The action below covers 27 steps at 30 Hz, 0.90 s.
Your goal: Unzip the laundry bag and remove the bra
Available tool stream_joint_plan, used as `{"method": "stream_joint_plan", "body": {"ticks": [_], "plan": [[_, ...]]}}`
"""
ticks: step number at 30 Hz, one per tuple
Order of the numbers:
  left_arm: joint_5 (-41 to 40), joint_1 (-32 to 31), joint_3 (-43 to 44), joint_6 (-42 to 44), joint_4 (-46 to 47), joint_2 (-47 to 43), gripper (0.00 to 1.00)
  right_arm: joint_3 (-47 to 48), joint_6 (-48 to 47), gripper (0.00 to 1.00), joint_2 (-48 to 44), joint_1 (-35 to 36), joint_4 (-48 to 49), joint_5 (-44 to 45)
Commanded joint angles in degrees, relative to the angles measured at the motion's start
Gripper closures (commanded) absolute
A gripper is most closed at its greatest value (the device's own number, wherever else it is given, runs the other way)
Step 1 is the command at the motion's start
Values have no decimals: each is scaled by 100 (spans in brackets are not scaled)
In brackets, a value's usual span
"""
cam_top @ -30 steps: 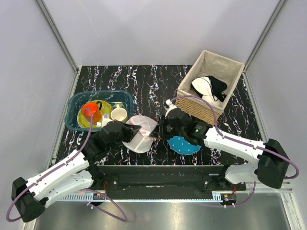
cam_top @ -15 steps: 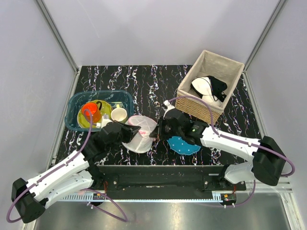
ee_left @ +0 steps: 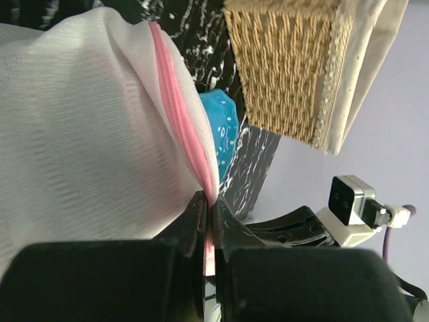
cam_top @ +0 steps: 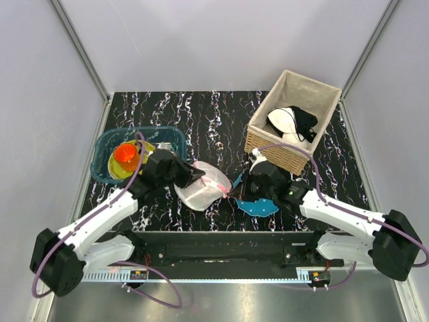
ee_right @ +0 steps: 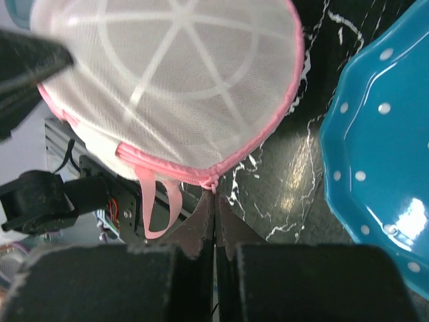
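The laundry bag (cam_top: 201,190) is a round white mesh pouch with a pink zipper rim, between the two arms at the table's front. My left gripper (cam_top: 196,176) is shut on the bag's pink rim (ee_left: 194,144) at its left side. My right gripper (cam_top: 235,192) is shut on the small pink zipper pull (ee_right: 214,184) at the bag's right edge. The right wrist view shows the bag's flat disc face (ee_right: 181,74) and a pink hanging loop (ee_right: 157,208). The zipper looks closed along the part I see. The red bra does not show.
A blue dotted plate (cam_top: 259,205) lies just right of the bag, under my right gripper. A wicker basket (cam_top: 268,144) with a white-and-black bra (cam_top: 293,123) stands at the back right. A teal bin (cam_top: 107,171) with cups and dishes stands at the left.
My left arm has turned a little, its gripper staying almost in place on the bag. My right gripper has drawn to the right, toward the plate, and the bag has shifted right with it.
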Motion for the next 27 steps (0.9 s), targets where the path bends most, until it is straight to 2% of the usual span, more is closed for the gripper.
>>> {"method": "stream_joint_plan", "body": {"ticks": [1,7,13,14,15,18,20,22,27], "plan": [[802,93,1091,1071,315,719,100,-49,-59,100,-291,77,-173,-406],[1198,93,2193,2011,16,1984,100,162,11,100,-476,280,-243,-425],[1190,137,2685,2547,-343,2433,100,338,-138,100,-670,298,-542,40],[1216,137,2973,2601,-545,2626,79,347,-156,100,-661,298,-533,50],[1312,128,3054,2654,-669,2645,68,373,-165,100,-582,298,-524,50],[946,-47,3038,2619,-627,2198,12,373,-77,100,-407,298,-332,-20],[708,-179,3125,2681,-906,1786,2,373,19,100,-336,306,-182,-56],[382,-293,3231,2611,-1390,1513,1,365,99,100,-300,298,-94,-82],[-233,-1215,2810,2066,-1488,757,5,382,99,100,-169,289,64,-108]]}}
